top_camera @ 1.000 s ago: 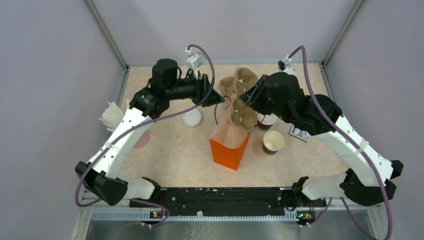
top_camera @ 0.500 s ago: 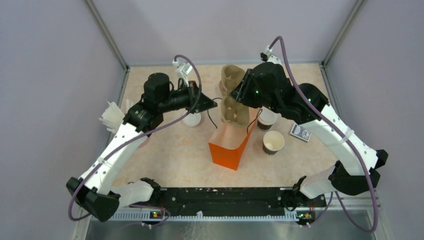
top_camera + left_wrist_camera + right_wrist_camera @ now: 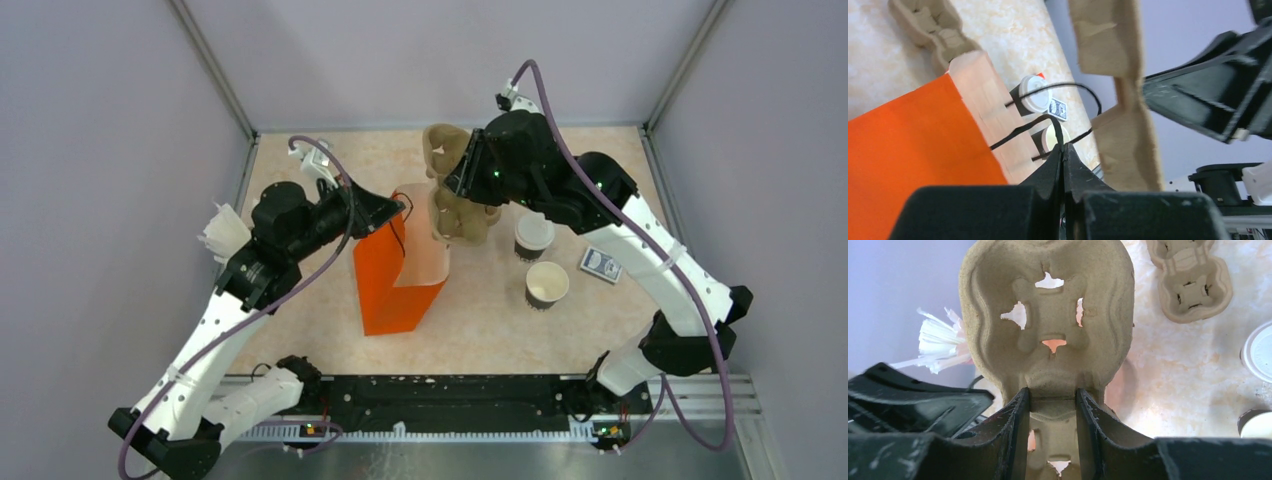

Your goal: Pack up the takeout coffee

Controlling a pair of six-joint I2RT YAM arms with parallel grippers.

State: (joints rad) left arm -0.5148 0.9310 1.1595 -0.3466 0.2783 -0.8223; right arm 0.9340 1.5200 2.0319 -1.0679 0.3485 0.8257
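The pale worktop (image 3: 500, 330) carries everything. On it the orange bag (image 3: 392, 280) stands near the middle, tipped toward the left arm, its mouth open toward the far side. The left pincer (image 3: 1064, 150) is pinched fully together on the bag's black cord handle (image 3: 1058, 132). The right pincer (image 3: 1053, 400) is clamped on the narrow waist of a brown pulp tray (image 3: 1048, 305), which hangs on edge at the bag's mouth. A second tray (image 3: 1188, 285) lies flat on the far worktop.

The takeout coffee (image 3: 533, 237) stands upright on the worktop just right of the bag, apart from both pincers, with an open cup (image 3: 546, 285) just nearer the arms.

Judging by its look, the cup is thin paper: light if empty, bottom-heavy and sloshing if filled, and the pictures do not tell which. The wall would dent under a hard squeeze, and a dent can pop the lid (image 3: 1035, 100). The plastic lid is smooth and likely slippery, so it is a poor place to grip, and lifting by it risks pulling it off.

The better hold seems to be across the body from the side, below the lid's rim and above the dark base band, with moderate pressure. The cup should stay upright all the way into a tray well. Both pincers are occupied now, so one must let go first.
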